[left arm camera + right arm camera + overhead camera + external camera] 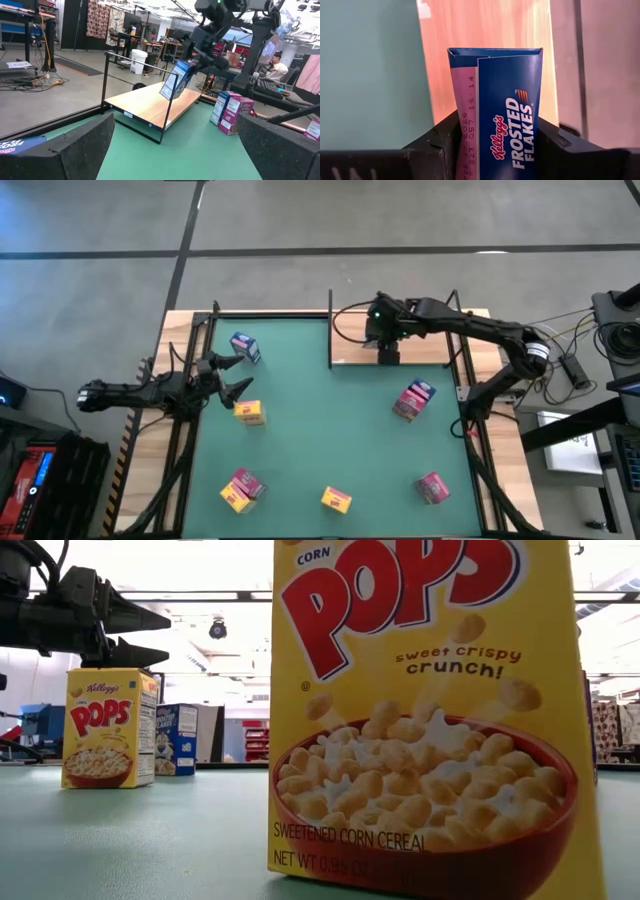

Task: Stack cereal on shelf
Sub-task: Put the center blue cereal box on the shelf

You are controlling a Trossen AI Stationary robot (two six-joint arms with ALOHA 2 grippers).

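We see the right gripper [495, 145] pinching a blue cereal box [497, 110] above the shelf [420, 345] at the bench's far edge. The left gripper [232, 375] waits spread near the left edge; other boxes [413, 400] lie scattered on the green mat [330, 430].

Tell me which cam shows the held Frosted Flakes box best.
Right wrist view: the Frosted Flakes box fills the frame, label readable, pinched by the right gripper over the shelf. Left wrist view shows it small and tilted above the shelf. High view hides it under the arm; low view misses it.
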